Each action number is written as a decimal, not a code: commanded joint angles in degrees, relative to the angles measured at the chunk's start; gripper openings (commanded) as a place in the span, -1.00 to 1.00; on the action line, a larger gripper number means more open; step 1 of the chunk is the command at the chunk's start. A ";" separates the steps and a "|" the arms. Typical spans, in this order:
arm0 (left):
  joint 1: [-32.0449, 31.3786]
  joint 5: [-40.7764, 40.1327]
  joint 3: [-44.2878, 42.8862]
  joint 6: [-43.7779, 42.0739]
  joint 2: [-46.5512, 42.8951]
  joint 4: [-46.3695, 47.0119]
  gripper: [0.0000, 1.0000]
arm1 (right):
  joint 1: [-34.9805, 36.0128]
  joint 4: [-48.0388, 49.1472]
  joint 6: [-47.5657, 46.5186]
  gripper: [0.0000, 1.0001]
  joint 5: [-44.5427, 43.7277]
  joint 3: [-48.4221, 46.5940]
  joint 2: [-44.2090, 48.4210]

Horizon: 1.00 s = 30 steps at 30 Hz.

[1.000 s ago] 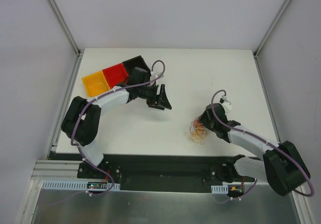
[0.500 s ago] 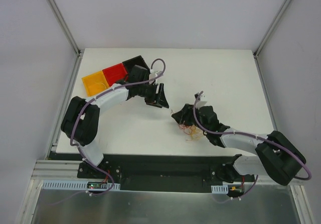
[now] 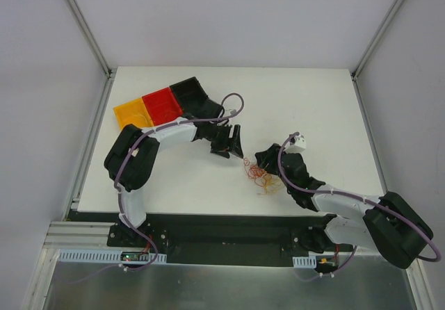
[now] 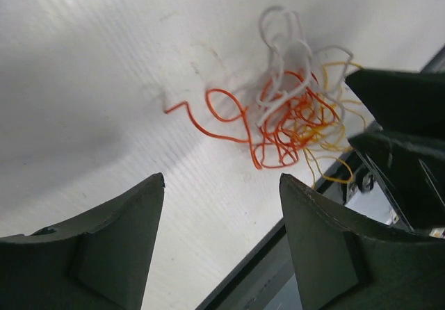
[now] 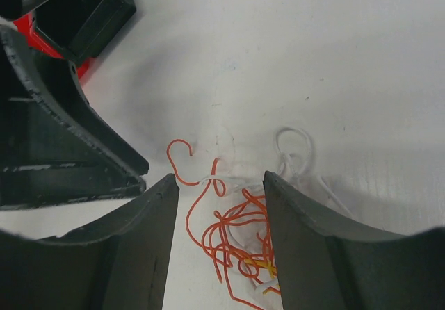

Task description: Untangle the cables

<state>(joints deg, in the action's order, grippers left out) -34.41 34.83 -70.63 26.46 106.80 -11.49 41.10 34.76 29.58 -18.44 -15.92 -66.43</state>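
The cables (image 3: 259, 175) are a small knot of thin orange, yellow and white wires. They lie on the white counter (image 3: 313, 108) near its middle, between the two arms. The right gripper (image 3: 265, 158) hangs over the knot with its jaws open and some wires in the gap, and the left gripper (image 3: 235, 147) is just beside the knot, jaws open too, holding nothing.

Small loose tangle of hair-thin cables (image 3: 259, 174), red-orange, yellow and white strands looped over one another, laid flat on the white table (image 3: 174, 185), near its middle, slightly toward the near edge, one red-orange end trailed out in a hook
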 commanded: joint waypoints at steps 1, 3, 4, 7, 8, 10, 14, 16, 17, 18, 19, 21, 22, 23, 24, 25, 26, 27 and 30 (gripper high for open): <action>-0.12 -7.22 -4.86 8.59 3.14 -0.12 0.33 | -0.14 0.66 0.39 0.10 0.15 -1.22 0.16; -1.09 -8.11 -5.48 11.93 4.81 0.32 0.33 | -0.06 0.66 0.47 0.10 0.94 -0.69 0.60; -1.62 -8.20 -5.48 13.52 5.86 1.11 0.32 | -0.14 0.74 0.39 0.10 1.12 -0.34 1.21; -2.41 -7.15 -4.43 19.14 7.71 4.26 0.23 | -0.14 0.66 0.04 0.10 1.30 0.71 3.15; -2.59 -7.32 -3.56 20.46 7.89 5.76 0.20 | -0.14 0.66 0.04 0.10 1.30 1.07 3.59; -2.68 -8.89 -1.97 22.40 7.37 7.52 0.03 | -0.14 0.66 0.39 0.10 2.00 1.42 4.38; -2.76 -10.57 0.66 23.02 5.35 10.69 -0.76 | 0.03 0.48 4.24 0.05 3.41 2.91 4.30; -2.76 -10.66 1.63 22.59 3.60 11.31 -1.00 | 0.64 1.18 6.79 0.01 3.84 3.70 2.99; -2.85 -11.44 2.33 22.06 2.37 11.31 -1.00 | 0.91 1.79 7.67 -0.01 4.19 3.71 1.76; -3.03 -12.76 3.04 21.19 0.62 11.22 -1.00 | 1.08 2.76 8.29 -0.03 5.50 3.44 0.27; -3.20 -13.46 4.00 20.48 -1.32 11.31 -1.00 | 1.17 3.72 8.73 -0.05 6.91 2.83 -1.84; -3.38 -15.05 5.76 19.43 -5.18 11.22 -1.00 | 1.35 5.05 9.44 -0.07 9.98 0.99 -6.14; -3.38 -15.66 6.46 18.90 -8.16 11.31 -1.00 | 1.26 5.49 9.70 -0.08 11.56 -0.06 -8.60; -3.55 -15.93 7.25 18.11 -10.19 11.31 -1.00 | 1.26 6.10 10.49 -0.09 12.45 -0.77 -10.45; -3.64 -16.28 7.96 17.41 -12.74 11.31 -1.00 | 1.26 6.71 11.28 -0.09 13.07 -1.39 -12.47; -3.73 -16.63 8.75 16.79 -15.02 11.31 -1.00 | 1.26 7.59 12.24 -0.09 13.34 -1.65 -13.97; -3.90 -16.90 9.71 16.00 -17.92 11.31 -1.00 | 1.35 7.60 12.69 -0.09 13.25 -2.18 -15.64; -3.91 -17.16 10.24 15.12 -20.90 10.70 -1.00 | 1.26 7.25 13.13 -0.09 12.90 -2.44 -16.53; -3.99 -19.09 10.69 11.35 -29.34 7.11 -1.00 | 1.17 2.87 14.71 -0.09 8.79 -2.62 -15.49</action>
<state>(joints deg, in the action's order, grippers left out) -37.93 19.09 -60.86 43.81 88.05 -2.26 41.95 40.32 40.60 -7.88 -17.72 -82.00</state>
